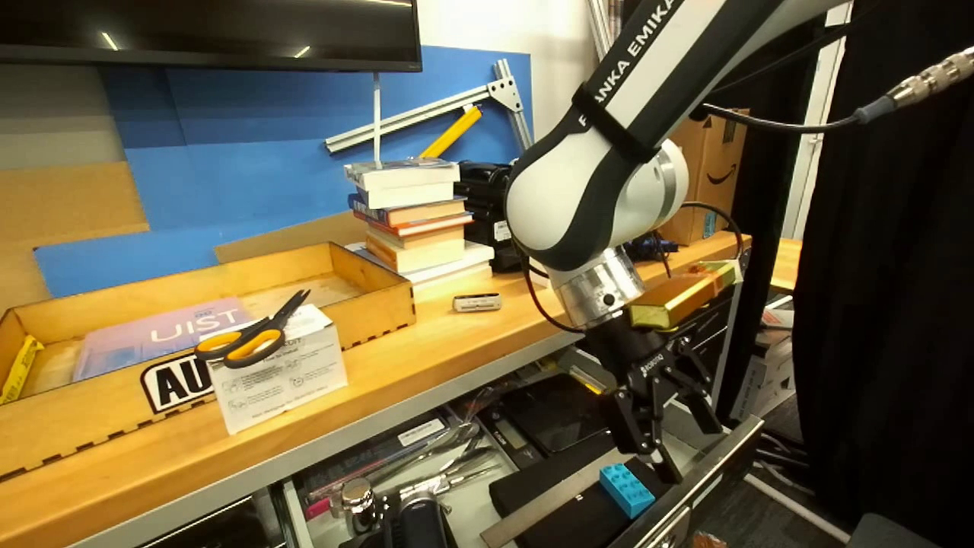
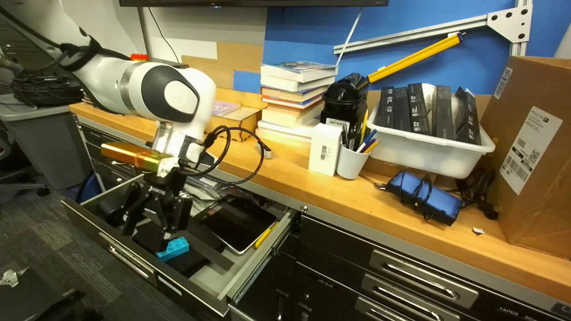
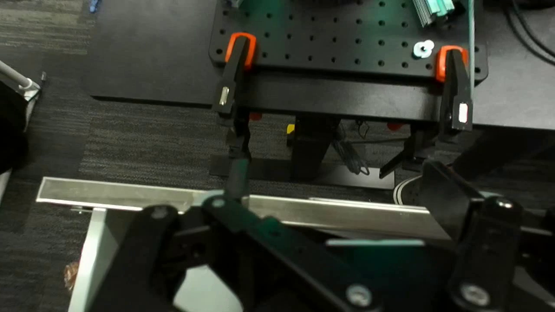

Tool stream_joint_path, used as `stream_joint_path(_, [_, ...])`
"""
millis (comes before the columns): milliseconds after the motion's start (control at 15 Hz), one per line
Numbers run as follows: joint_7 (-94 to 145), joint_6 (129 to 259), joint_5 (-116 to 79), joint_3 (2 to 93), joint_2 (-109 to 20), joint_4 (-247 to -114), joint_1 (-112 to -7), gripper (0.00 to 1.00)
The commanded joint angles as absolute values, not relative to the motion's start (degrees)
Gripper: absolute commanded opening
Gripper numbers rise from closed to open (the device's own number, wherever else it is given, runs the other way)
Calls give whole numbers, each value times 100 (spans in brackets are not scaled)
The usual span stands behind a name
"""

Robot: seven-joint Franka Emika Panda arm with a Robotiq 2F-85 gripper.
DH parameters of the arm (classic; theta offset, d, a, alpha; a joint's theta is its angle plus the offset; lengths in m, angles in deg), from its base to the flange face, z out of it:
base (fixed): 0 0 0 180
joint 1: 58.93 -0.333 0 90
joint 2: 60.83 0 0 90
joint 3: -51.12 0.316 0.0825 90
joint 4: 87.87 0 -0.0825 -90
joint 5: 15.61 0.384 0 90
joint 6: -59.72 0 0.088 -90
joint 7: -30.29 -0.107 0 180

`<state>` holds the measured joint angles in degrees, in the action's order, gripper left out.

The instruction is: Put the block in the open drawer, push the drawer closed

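Along a blue-backed wall point(image 2: 308, 31) runs a wooden worktop point(image 2: 308, 189), its books point(image 2: 292, 100) stacked toward the rear, presumably to keep them out of my reach. Under it the drawer point(image 2: 196, 299) is pulled well out, which lets me work into it from above. My gripper point(image 1: 671, 445) hangs low over its front part, jaws parted and gripping nothing, so I take the block point(image 1: 626, 489) as released. The block lies in the drawer, on a flat black item point(image 1: 586, 525), between a metal strip point(image 1: 546, 504) and the drawer's front; that bed seems to keep it level and apart from the tools point(image 1: 358, 498). One fingertip point(image 1: 669, 467) is just beside it, though I can't tell whether they touch. My wrist view looks past the front to a black table point(image 3: 151, 56), where clamps point(image 3: 453, 91) pin a plate point(image 3: 323, 48), likely against shifting; the block I can't make out there. What remains, I judge, is the push: I should raise the fingers over the front first, lest they snag, then press near the handle point(image 2: 129, 262).
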<state>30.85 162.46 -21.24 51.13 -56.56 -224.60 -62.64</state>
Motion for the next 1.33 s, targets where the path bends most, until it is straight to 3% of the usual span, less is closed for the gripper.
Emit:
stream_joint_path(0, [3045,16358,-2261,5169,-5754,-22777,-6191,100])
stream_joint_path(667, [1014,18283,-3067,5074,-6185,-24168,-6150,100])
stream_joint_path(1267, [-1830,19367,-4645,5293,-5679,-23715,-6344,100])
